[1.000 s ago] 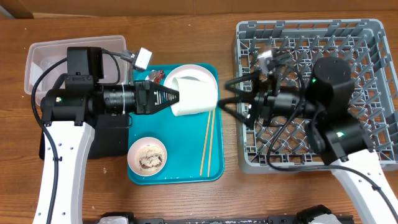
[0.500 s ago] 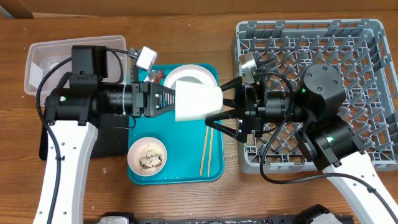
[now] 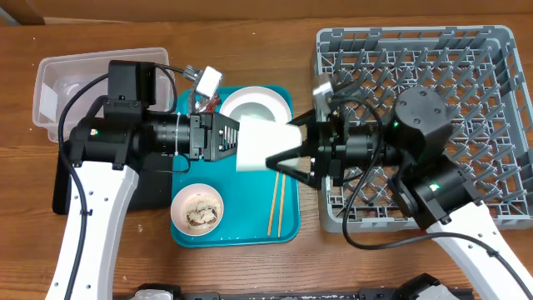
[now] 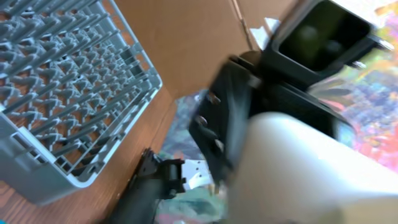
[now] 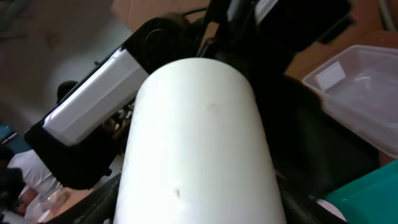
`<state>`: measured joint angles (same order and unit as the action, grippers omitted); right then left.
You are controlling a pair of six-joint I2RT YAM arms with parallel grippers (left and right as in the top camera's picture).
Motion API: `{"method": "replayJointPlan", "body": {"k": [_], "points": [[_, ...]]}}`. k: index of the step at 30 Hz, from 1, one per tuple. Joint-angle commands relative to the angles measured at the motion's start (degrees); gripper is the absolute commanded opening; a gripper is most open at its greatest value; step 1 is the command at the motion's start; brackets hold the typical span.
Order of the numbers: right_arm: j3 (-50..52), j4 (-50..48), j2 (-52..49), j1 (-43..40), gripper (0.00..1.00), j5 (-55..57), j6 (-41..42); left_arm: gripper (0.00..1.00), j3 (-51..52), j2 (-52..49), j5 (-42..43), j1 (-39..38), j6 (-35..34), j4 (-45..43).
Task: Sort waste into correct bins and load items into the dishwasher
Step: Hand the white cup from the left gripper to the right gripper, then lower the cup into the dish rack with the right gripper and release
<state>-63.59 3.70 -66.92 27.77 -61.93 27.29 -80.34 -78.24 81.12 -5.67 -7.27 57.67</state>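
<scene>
A clear plastic tub (image 3: 50, 79) sits at the table's far left corner, with a shallow black tray (image 3: 60, 193) in front of it and partly under the left arm. The left gripper (image 3: 236, 139) points at the mouth end of a small white cup (image 3: 254, 143), its jaws parted; whether they touch the rim cannot be told. The cup lies on its side in the air over a teal tray (image 3: 287, 229). On that tray are a small pinkish bowl (image 3: 197, 208) of brownish scraps, a pale round plate (image 3: 258, 103), a red wrapper (image 3: 208, 102) at its far edge and wooden chopsticks (image 3: 277, 198). From the other side, the right gripper (image 3: 279, 146) has its fingers closed along the cup's sides. The grey dish rack (image 3: 491, 58) stands at right, beneath the right arm.
</scene>
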Motion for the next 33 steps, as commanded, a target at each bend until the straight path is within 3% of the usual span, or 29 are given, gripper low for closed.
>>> {"method": "replayJointPlan", "body": {"k": [1,5,8,13,18,22,27,33], "points": [[-1.0,-0.4,0.8,0.2,0.6,-2.0,-0.7,1.0,-0.9,-0.1,-5.2,-0.3,0.4,0.4],[-1.0,3.1,1.6,-3.7,0.59,-0.4,-0.7,1.0,-0.9,-0.1,-12.6,0.1,0.4,1.6],[-1.0,11.0,3.3,-7.8,0.56,6.3,-3.6,1.0,-0.9,-0.1,-19.2,1.0,0.4,2.9],[-1.0,28.2,8.3,-15.3,0.56,25.6,-4.7,1.0,-0.9,-0.1,-28.8,2.3,0.4,5.2],[-1.0,49.2,12.0,-20.6,0.56,51.9,0.0,1.0,-0.9,-0.1,-32.0,2.3,0.4,5.5],[-1.0,61.5,10.3,-20.8,0.6,63.1,3.2,1.0,-0.9,-0.1,-32.6,2.3,0.4,5.3],[-1.0,68.7,4.9,-20.8,0.61,66.9,4.5,1.0,-0.9,-0.1,-34.2,2.3,-0.7,4.6],[-1.0,68.1,-5.0,-20.8,0.6,71.6,6.1,1.0,-0.9,-0.1,-34.2,2.3,-0.7,5.0]]}}
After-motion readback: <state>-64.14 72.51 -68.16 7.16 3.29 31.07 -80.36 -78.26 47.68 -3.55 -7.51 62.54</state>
